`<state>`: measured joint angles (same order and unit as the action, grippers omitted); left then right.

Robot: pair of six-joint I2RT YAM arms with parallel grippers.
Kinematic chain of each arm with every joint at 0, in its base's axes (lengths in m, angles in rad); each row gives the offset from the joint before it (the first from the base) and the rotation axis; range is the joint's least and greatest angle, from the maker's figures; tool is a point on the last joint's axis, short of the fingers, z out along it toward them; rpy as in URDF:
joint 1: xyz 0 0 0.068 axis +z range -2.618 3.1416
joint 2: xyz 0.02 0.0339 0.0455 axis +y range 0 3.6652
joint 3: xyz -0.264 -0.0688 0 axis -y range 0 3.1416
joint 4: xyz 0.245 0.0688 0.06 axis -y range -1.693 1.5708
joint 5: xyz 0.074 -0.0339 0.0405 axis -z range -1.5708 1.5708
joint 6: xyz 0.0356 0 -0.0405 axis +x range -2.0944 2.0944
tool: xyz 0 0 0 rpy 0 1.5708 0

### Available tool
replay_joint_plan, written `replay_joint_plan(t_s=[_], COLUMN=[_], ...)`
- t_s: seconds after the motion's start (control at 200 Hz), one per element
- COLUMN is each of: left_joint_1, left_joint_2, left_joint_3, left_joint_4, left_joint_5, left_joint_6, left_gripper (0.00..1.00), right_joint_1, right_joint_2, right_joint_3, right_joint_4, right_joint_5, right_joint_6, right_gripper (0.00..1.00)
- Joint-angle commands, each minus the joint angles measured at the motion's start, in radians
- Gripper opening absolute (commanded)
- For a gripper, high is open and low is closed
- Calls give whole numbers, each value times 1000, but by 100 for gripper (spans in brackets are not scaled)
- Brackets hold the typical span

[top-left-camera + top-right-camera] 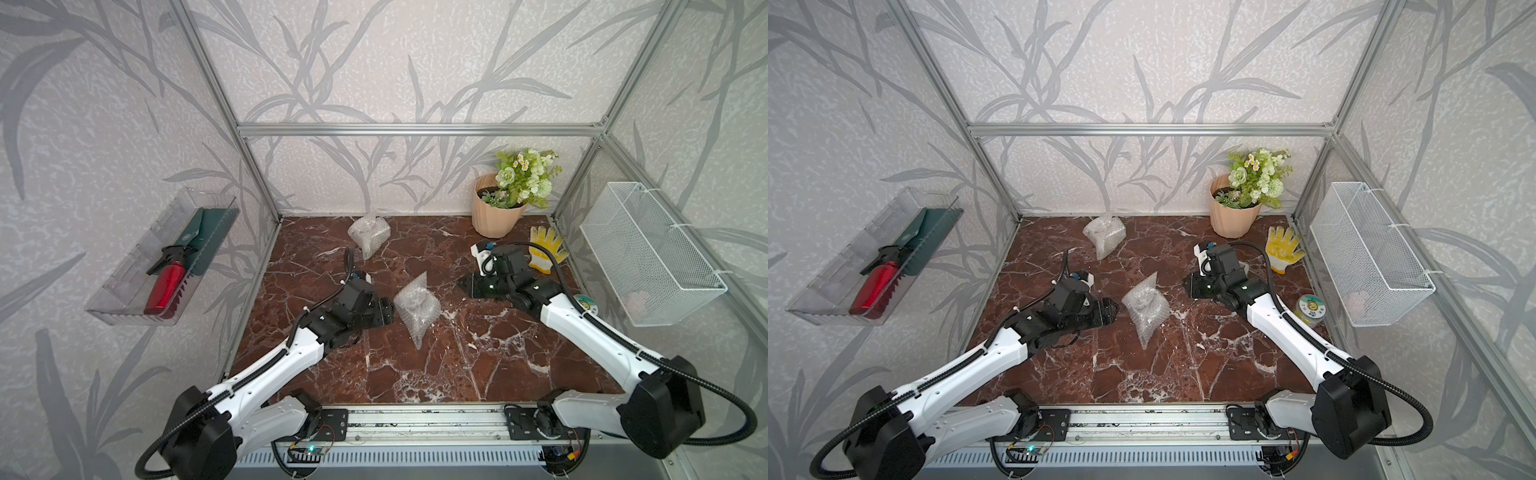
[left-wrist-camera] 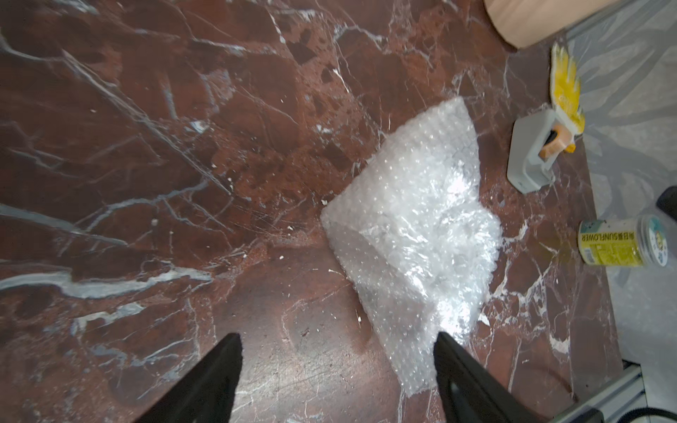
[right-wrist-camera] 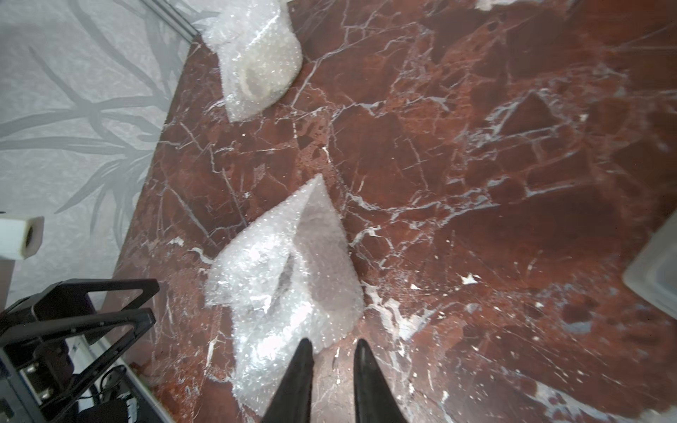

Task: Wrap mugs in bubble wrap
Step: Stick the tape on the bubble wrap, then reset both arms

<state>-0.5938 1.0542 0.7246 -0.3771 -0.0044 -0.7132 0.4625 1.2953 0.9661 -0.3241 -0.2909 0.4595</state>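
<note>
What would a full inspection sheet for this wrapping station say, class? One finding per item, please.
Surface: marble tabletop, white flecks scattered.
Job's things: near bundle and far bundle of bubble wrap, both lying on the tabletop; contents not clear.
Clutter: flowerpot, glove, jar.
Hands: left hand open beside near bundle; right hand slightly open, empty.
Cables: black conduit along each arm.
Surroundings: wire basket; wall tray holding red bottle.

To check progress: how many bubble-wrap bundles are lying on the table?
2. The middle bundle lies at the table centre; the back bundle lies at its far edge. None seems hidden.
</note>
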Motion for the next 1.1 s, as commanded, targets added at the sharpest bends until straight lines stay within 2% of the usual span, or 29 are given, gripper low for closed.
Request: replay_joint_plan(t_s=[0.0, 0.09, 0.11, 0.14, 0.165, 0.245, 0.355, 0.41, 0.46, 0.52, 0.595, 0.68, 0.775, 0.88, 0.935, 0.97, 0.99, 1.015, 1.05, 1.095], left_joint_1=[23, 41, 51, 74, 100, 179, 220, 250, 291, 332, 370, 397, 435, 504, 528, 538, 534, 540, 554, 573], left_joint_2=[-55, -124, -139, -160, -175, -205, -222, -215, -194, -157, -66, 62, 162, 367, 502, 579, 557, 504, 458, 505], left_joint_3=[-4, -43, -54, -76, -92, -141, -283, -351, -400, -454, -525, -523, -510, -468, -452, -447, -441, -418, -363, -329], left_joint_4=[-39, -26, -21, 13, 42, 136, 432, 575, 683, 791, 976, 1099, 1227, 1401, 1494, 1627, 1591, 1452, 1252, 1277], left_joint_5=[-194, -405, -450, -487, -510, -585, -712, -712, -696, -672, -632, -595, -446, -315, -309, -308, -312, -297, -288, -306], left_joint_6=[23, 36, 32, 60, 85, 170, 429, 546, 605, 636, 695, 732, 748, 729, 709, 740, 732, 700, 667, 663], left_gripper=[97, 100, 100, 99, 99, 99, 99, 99, 99, 99, 100, 99, 99, 99, 99, 99, 99, 99, 99, 99], right_joint_1=[6, 0, -4, -20, -42, -121, -176, -197, -228, -260, -291, -328, -360, -400, -400, -399, -400, -402, -403, -403], right_joint_2=[-2, -93, -118, -153, -176, -234, -286, -281, -260, -207, -94, 67, 143, 210, 215, 260, 295, 308, 268, 254], right_joint_3=[-9, -90, -118, -154, -182, -267, -372, -419, -462, -529, -615, -650, -570, -546, -548, -579, -606, -633, -641, -622], right_joint_4=[10, 18, 40, 61, 80, 163, 299, 383, 481, 651, 922, 1180, 1129, 1137, 1121, 1236, 1341, 1418, 1359, 1294], right_joint_5=[-3, 262, 327, 398, 427, 451, 586, 629, 618, 575, 533, 467, 424, 346, 268, 265, 267, 267, 279, 293], right_joint_6=[3, -10, -10, -19, -34, -140, -256, -300, -336, -388, -422, -466, -489, -471, -501, -499, -495, -492, -488, -483], right_gripper=[22, 26, 34, 57, 70, 83, 86, 86, 86, 93, 93, 100, 99, 99, 99, 99, 99, 99, 99, 99])
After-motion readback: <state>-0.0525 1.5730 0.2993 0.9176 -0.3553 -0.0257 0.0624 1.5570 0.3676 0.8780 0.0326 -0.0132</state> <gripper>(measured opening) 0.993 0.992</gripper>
